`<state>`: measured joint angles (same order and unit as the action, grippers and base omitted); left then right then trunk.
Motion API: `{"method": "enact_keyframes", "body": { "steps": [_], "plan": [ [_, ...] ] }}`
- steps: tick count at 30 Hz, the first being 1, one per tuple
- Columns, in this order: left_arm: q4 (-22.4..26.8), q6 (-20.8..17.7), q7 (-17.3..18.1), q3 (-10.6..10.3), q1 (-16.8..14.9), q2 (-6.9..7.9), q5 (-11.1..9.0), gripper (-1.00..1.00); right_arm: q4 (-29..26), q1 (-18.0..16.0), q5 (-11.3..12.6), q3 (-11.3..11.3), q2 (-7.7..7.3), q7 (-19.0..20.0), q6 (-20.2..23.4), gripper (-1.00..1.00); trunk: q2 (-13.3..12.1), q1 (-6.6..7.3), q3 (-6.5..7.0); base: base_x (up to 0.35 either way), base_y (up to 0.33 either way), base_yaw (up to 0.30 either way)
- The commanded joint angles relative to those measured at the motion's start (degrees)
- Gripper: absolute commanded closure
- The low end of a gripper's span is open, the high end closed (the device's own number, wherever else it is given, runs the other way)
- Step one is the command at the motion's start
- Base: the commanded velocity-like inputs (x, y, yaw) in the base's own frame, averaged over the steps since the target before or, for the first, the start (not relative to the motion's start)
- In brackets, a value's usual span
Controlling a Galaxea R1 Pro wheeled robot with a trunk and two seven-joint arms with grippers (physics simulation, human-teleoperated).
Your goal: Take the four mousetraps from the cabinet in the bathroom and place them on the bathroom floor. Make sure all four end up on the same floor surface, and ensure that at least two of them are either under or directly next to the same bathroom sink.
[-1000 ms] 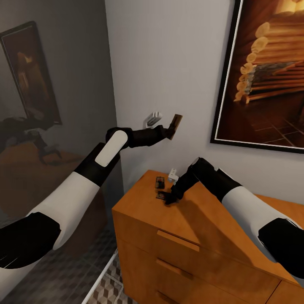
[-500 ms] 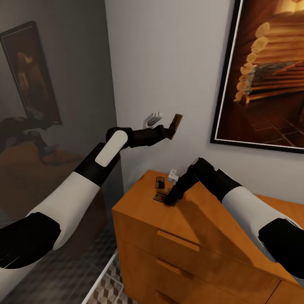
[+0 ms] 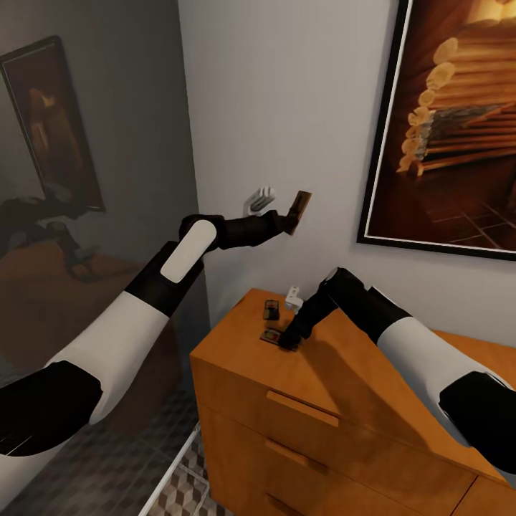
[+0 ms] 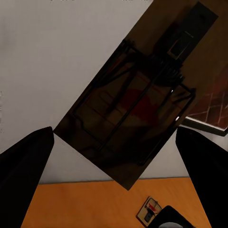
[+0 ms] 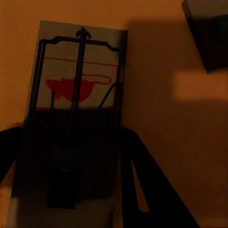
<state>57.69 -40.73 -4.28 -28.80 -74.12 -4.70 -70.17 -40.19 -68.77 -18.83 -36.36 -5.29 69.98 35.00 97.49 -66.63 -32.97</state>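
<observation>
**Orange-brown cabinet top: 1 mousetrap lifted, 1 under the right hand**

Head view: the left hand (image 3: 292, 218) is raised near the white wall and is closed on a mousetrap (image 3: 300, 203), held tilted in the air above the cabinet (image 3: 322, 387). The right hand (image 3: 288, 340) is lowered onto a second trap (image 3: 271, 335) lying flat near the cabinet top's left end; whether it is gripped cannot be told. A third trap (image 3: 271, 309) lies just behind. Patterned bathroom floor (image 3: 188, 494) is seen below.

Left wrist view: the held mousetrap (image 4: 135, 102) is clamped between 2 dark fingers (image 4: 23, 159), with another trap (image 4: 151, 210) visible on the cabinet below.

Right wrist view: the second trap (image 5: 78, 85) lies flat on the wood between dark fingers (image 5: 152, 183), its red print visible.
</observation>
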Motion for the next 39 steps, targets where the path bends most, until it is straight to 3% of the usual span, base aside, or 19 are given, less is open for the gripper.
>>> {"method": "enact_keyframes", "body": {
  "steps": [1, 7, 10, 28, 31, 35, 38, 39],
  "plan": [
    [-0.01, -0.13, -0.47, -0.02, -0.06, 0.07, -0.58, 1.0, 2.25, -0.04, 0.05, -0.27, -0.06, 0.39, 0.9, 1.0, 0.03, 0.0, -0.08, 0.0, 0.0, 0.0],
    [-0.01, -0.13, -0.47, -0.02, 0.18, 0.3, -0.56, 1.0, -11.8, -0.13, 0.75, -0.12, -0.45, 2.21, 1.82, 1.0, 0.03, 0.0, -0.08, 0.0, 0.0, 0.0],
    [0.05, -0.13, -0.47, -0.02, 0.2, 0.31, -0.58, 1.0, -14.82, -0.13, 0.68, -0.06, -1.17, 3.88, 4.08, 1.0, 0.03, 0.0, -0.08, 0.0, 0.0, 0.0],
    [0.14, -0.13, -0.47, -0.02, 0.24, 0.15, -0.58, 1.0, -15.45, -0.07, 0.5, 1.24, -1.73, 4.14, 5.63, 1.0, 0.03, 0.0, -0.08, 0.0, 0.0, 0.0],
    [0.16, -0.17, -0.47, -0.07, 0.23, 0.14, -0.58, 1.0, -15.39, -0.02, 0.64, 1.54, -2.41, 4.18, 5.69, 1.0, 0.03, 0.0, -0.08, -0.029, 0.0, 0.0],
    [0.92, -0.29, -0.47, -0.4, 0.26, 0.34, -0.56, 1.0, -15.4, 1.41, 0.81, 1.94, -5.26, 4.22, 5.67, 1.0, 0.03, 0.0, -0.08, -0.229, 0.0, 0.0],
    [1.27, -0.3, -0.47, -0.93, 0.28, 0.5, -0.53, 1.0, -15.54, 2.51, 0.87, 4.62, -6.49, 4.21, 5.67, 1.0, 0.03, 0.0, -0.08, -0.312, 0.0, 0.0],
    [1.3, -0.31, -0.47, -1.26, 0.29, 0.53, -0.52, 1.0, -15.57, 2.81, 0.88, 6.46, -6.68, 4.21, 5.71, 1.0, 0.03, 0.0, -0.08, -0.324, 0.0, 0.0]
  ]
}}
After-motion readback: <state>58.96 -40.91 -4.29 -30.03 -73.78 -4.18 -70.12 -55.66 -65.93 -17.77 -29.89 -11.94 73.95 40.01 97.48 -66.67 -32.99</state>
